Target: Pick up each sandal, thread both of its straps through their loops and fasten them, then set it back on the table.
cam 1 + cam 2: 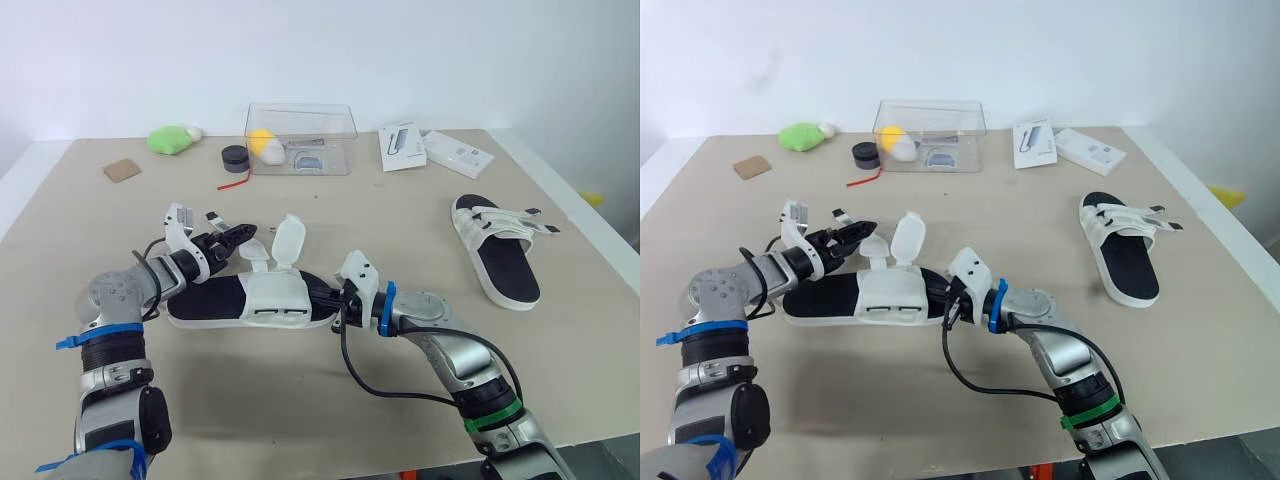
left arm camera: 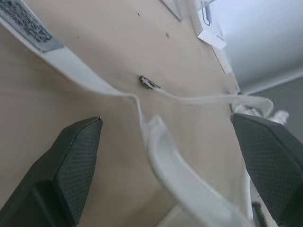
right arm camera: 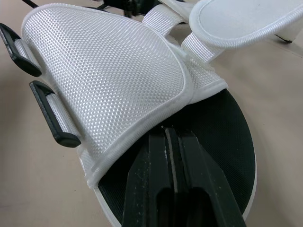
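White woven-strap sandal with a black footbed (image 1: 255, 298) lies flat on the pale beige table (image 1: 400, 230), down at the 6 o'clock side near the robot, stretched between the two arms. Right gripper (image 1: 335, 303) has its fingers squeezed together on the sandal's 3 o'clock end, so that's the anchor. Left gripper (image 1: 240, 235) hovers at the sandal's 10 o'clock corner with fingers apart. A loose white webbing strap (image 2: 71, 64) runs between them, not pinched yet (at least that's how the wrist cam reads).

My take on the step: grab the strap close to its free tip, not mid-length. That leaves a short stiff bit to poke into the black plastic loops (image 3: 49, 123) on the upper's 6 o'clock side. Hold the right arm steady so the sandal doesn't swivel, and pull along the strap, not sideways.

Long axis runs 9 to 3. The upper sits nearer the 3 end, so I'd guess the toe points to 3 and the heel to 9.
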Controlling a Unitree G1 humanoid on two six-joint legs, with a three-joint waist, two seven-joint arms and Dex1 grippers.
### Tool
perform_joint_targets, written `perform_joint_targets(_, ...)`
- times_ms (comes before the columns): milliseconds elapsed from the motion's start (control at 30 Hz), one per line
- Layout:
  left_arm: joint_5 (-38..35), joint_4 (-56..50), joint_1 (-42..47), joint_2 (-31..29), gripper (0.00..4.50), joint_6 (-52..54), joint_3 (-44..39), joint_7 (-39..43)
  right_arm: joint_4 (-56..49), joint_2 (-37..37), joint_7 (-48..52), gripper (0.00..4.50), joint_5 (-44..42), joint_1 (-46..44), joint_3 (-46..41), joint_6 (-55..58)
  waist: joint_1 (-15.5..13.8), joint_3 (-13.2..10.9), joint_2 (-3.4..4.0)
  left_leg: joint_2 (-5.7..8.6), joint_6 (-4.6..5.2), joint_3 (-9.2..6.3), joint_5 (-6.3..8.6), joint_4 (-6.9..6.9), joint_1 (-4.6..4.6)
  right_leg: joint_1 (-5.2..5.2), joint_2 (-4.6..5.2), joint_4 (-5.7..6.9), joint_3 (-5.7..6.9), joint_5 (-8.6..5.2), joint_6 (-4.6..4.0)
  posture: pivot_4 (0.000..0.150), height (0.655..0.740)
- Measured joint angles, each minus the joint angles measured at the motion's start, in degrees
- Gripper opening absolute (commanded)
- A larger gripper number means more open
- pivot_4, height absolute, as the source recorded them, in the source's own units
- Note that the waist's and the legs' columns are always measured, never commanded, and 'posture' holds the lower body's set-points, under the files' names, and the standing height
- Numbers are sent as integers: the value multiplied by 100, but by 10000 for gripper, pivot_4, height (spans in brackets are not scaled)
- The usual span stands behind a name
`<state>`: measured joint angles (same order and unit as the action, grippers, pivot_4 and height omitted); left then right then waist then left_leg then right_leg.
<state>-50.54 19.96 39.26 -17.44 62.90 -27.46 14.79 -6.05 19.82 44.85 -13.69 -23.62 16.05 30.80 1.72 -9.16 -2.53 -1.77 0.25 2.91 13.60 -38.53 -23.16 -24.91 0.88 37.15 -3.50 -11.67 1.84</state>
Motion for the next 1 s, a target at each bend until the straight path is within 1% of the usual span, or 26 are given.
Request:
perform_joint_targets(200, 39, 1186, 684, 132, 45000, -331, -286, -304, -8, 1, 0, 250, 7, -2, 9, 0, -1, 0, 0, 2, -1, 0, 0, 0, 0, 0, 1, -1, 1, 1, 1, 1500, 7400)
perform_joint_targets(333, 68, 1477, 798, 135, 45000, -441, -288, -300, -10, 2, -4, 250, 8, -1, 6, 0, 0, 0, 0, 2, -1, 1, 0, 1, -1, 0, 1, -1, -1, 1, 1, 1500, 7400)
perform_joint_targets(433, 71, 1599, 862, 146, 36400, -519, -310, -310, -15, 1, -11, 0, 9, 3, 6, 4, 0, 0, 0, 3, -3, 0, -2, 1, -1, 0, 2, -1, 0, 2, 3, 1500, 7400)
perform_joint_targets(500, 89, 1642, 862, 166, 27129, -545, -317, -311, -42, 0, -23, 0, 16, 18, 5, 11, 1, 0, 0, 3, -4, 0, -2, 1, -1, 0, 2, -1, 0, 2, 3, 1500, 7400)
perform_joint_targets(533, 106, 1662, 861, 178, 21016, -546, -316, -312, -52, 0, -24, 0, 23, 22, 5, 14, 0, 0, 0, 3, -4, 0, -2, 1, -1, 0, 2, -1, 0, 2, 3, 1500, 7400)
perform_joint_targets(600, 117, 1673, 861, 202, 10905, -546, -315, -312, -61, -1, -24, 0, 26, 26, 5, 18, 1, 0, 0, 2, -5, 1, -2, 1, -2, 0, 2, -2, 0, 2, 4, 1500, 7400)
perform_joint_targets(633, 127, 1673, 861, 202, 6558, -546, -315, -311, -62, -4, -24, 0, 27, 26, 5, 19, 1, 0, 0, 2, -5, 1, -2, 2, -2, -1, 2, -2, 0, 2, 4, 1500, 7400)
perform_joint_targets(667, 157, 1673, 861, 202, 673, -547, -315, -311, -63, -7, -24, 0, 33, 27, 5, 19, 1, 0, 0, 2, -5, 0, -2, 3, -2, -1, 2, -2, 0, 2, 4, 1500, 7400)
perform_joint_targets(767, 250, 1666, 850, 178, 673, -580, -216, -229, -63, -10, -24, 0, 37, 26, 5, 19, 2, 0, 0, 3, -5, 1, -2, 3, -2, -1, 2, -3, 0, 2, 3, 1500, 7400)
perform_joint_targets(833, 475, 1410, 661, 110, 673, -827, 127, 162, -61, -15, -16, 0, 47, 25, 17, -5, 8, 0, 0, 3, -5, 3, -2, 6, -2, -3, 2, -4, -2, 1, 3, 1500, 7400)
perform_joint_targets(900, 843, 759, 297, 34, 673, -1441, 644, 834, -66, 17, 4, 0, 79, 21, 51, -77, 15, -1, 0, 3, -10, 6, -3, 12, -4, -7, 2, -6, -5, 7, -12, 1500, 7400)
perform_joint_targets(933, 926, 558, 203, 14, 673, -1647, 765, 1021, -72, 34, 10, 0, 95, 19, 66, -107, 14, -1, 0, 2, -13, 7, -3, 13, -7, -11, 3, -8, -4, 20, -37, 1500, 7400)
perform_joint_targets(967, 1049, 299, 70, -25, 673, -1950, 926, 1278, -78, 57, 25, 0, 121, 11, 102, -149, 15, -1, 0, 1, -14, 7, -3, 15, -9, -12, 3, -9, -4, 19, -38, 1500, 7400)
perform_joint_targets(1000, 1449, -380, -229, -197, 673, -2881, 1383, 1995, -98, 122, 63, 0, 203, -4, 176, -261, 15, -1, 0, 1, -16, 9, -2, 18, -10, -14, 3, -9, -4, 16, -42, 1500, 7400)
